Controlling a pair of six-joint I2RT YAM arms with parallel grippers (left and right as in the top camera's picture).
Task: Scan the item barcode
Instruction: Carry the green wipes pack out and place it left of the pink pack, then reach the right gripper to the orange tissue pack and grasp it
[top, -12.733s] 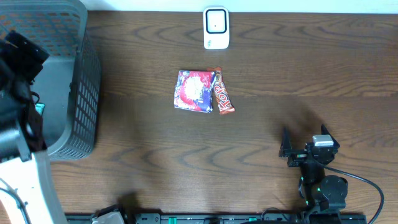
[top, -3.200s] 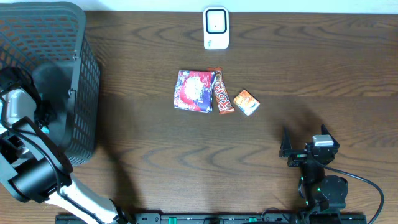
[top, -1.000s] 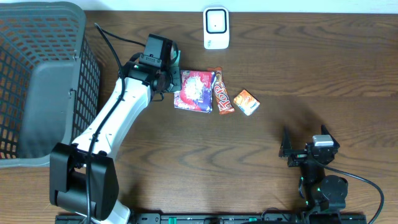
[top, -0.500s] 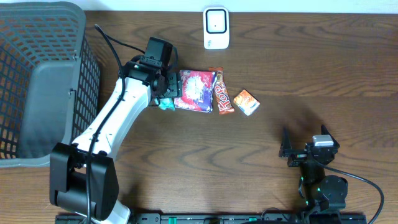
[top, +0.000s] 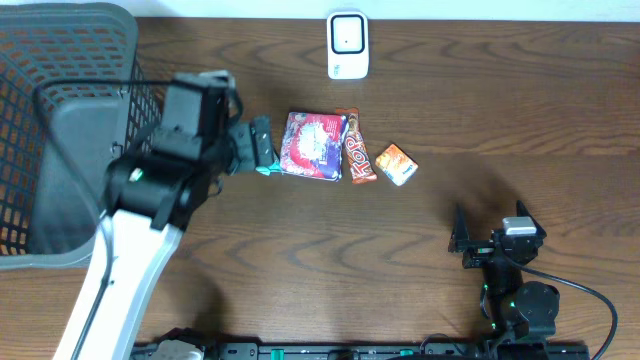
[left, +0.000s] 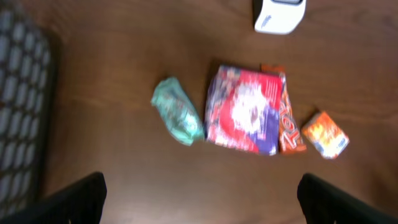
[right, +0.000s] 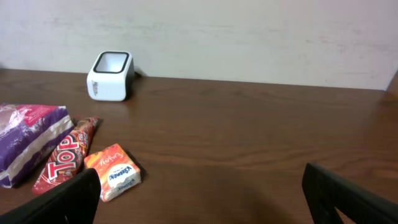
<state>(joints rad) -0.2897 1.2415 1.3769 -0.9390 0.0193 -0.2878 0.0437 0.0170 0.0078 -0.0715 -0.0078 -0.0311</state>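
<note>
The left hand (left: 200, 186) hangs above the tabletop (top: 300, 260) with its fingers (left: 74, 199) spread wide and nothing between them. In the left wrist view the teal packet (left: 178, 118) lies flat on the wood in the middle left of the frame, above the gap between the two fingers and apart from both. In the overhead view it peeks out just below the hand's tips, left of centre. Its lower end touches or nearly touches the left edge of a purple and red snack bag (left: 244, 109); I cannot tell which. A chocolate bar (left: 287, 115) lies against the bag's right side, with a small orange packet (left: 325, 134) just beside it. The white scanner (left: 280, 14) stands at the top edge of the frame, well apart from the teal packet. A dark mesh basket (top: 60, 120) fills the upper left of the overhead view. The right hand (right: 199, 186) sits at the lower right of that view, fingers likewise wide apart and empty, well away from the items.
</note>
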